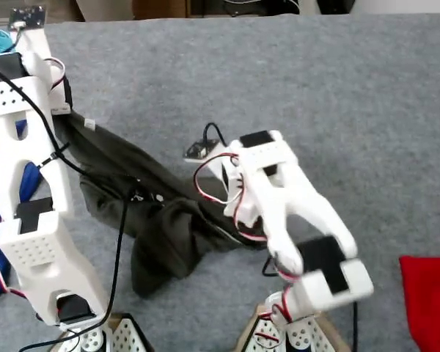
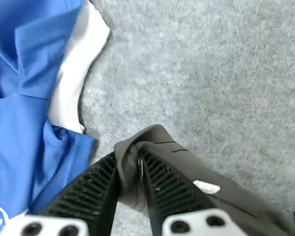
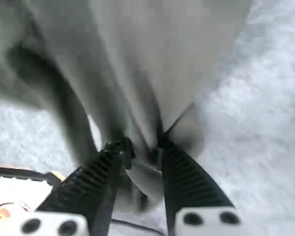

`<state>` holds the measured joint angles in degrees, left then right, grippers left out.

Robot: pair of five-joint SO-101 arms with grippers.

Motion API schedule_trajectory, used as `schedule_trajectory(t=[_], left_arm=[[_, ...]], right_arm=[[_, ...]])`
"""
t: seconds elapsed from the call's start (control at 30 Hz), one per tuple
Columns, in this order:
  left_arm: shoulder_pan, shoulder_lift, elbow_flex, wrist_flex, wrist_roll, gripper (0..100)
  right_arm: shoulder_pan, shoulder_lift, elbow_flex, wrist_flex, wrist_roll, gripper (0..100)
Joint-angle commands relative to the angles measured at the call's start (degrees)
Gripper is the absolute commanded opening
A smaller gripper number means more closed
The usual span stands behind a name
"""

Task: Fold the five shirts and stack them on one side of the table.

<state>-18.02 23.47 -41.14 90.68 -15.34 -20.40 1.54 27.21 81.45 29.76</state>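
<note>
On the grey table [image 1: 330,88], from centre toward ten o'clock, a bunched dark shirt [image 1: 165,235]: left gripper [image 2: 132,184] clamping a fold, right gripper part open with cloth between its fingers. Advisable: closing the right gripper, then drawing both pinches apart evenly, keeping cloth taut, clearing the blue shirt [image 2: 19,98] at nine o'clock.

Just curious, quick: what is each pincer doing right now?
Left pincer: closed, holding the dark shirt.
Right pincer: part open, the same dark shirt between its fingers.

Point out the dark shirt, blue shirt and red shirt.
dark shirt [image 1: 169,242], high view, bunched lower fold
blue shirt [image 2: 17,137], left wrist view, smooth panel
red shirt [image 1: 430,304], high view, its middle
</note>
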Motion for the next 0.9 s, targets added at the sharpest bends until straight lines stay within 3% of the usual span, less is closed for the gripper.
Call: schedule_trajectory(t=[0.0, 0.17, 0.37, 0.57, 0.87], left_arm=[[-1.6, -0.7, -3.1, -0.8, -0.7, 2], [-1.5, -0.7, -3.1, -0.8, -0.7, 2], [-0.5, -0.7, -3.1, 2.4, -0.7, 2], [-0.3, -0.7, -3.0, 2.7, -0.7, 2], [-0.6, -0.7, -2.7, 2.7, -0.7, 2]], right_arm=[[0.0, -10.9, -5.3, 2.9, 0.7, 10.8], [3.4, -14.4, -14.8, -3.8, -1.6, 10.8], [3.5, 1.5, -18.6, -16.3, -10.5, 10.7], [0.0, 19.9, -30.8, -14.9, -17.0, 10.8], [-5.0, 30.5, -40.3, 0.4, -13.1, 10.9]])
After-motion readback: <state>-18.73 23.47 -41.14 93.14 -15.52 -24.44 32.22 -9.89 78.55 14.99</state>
